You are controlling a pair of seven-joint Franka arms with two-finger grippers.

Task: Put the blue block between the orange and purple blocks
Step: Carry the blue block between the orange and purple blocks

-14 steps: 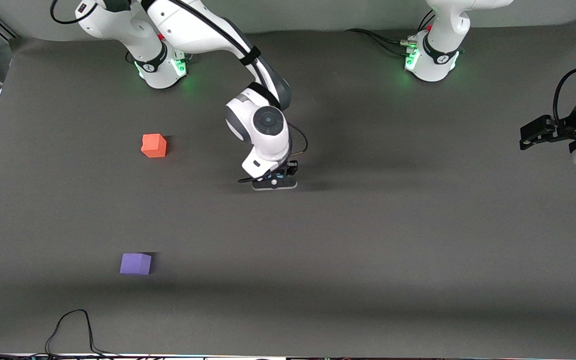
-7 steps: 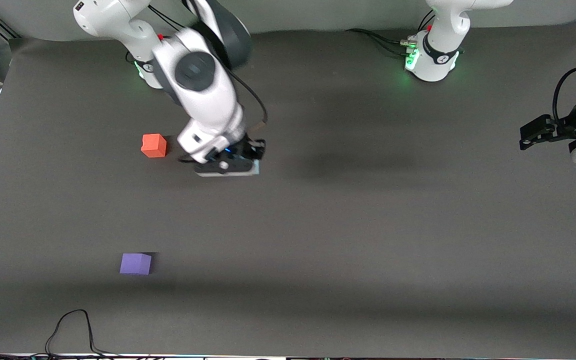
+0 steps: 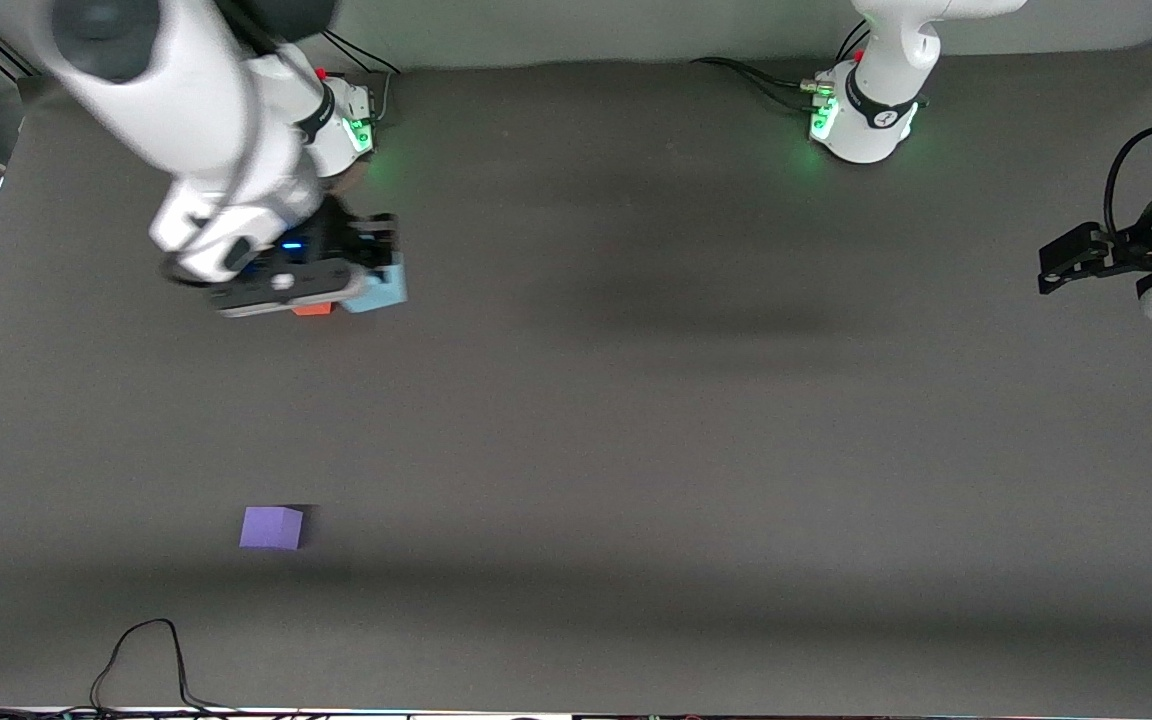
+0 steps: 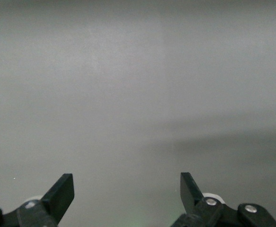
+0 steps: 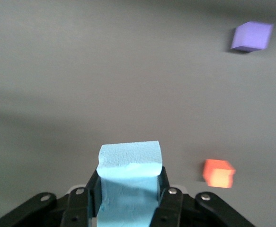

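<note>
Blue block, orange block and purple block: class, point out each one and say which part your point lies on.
blue block [image 5: 129,160]: right wrist view, its top face above the gripping fingers.
orange block [image 5: 218,173]: right wrist view, middle of the cube.
purple block [image 3: 271,528]: front view, its front face.

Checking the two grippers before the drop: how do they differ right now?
The right gripper is shut on the blue block, up over the orange block; the left gripper is open, holds nothing, and waits at its own end of the table. Both are black two-finger grippers.
</note>
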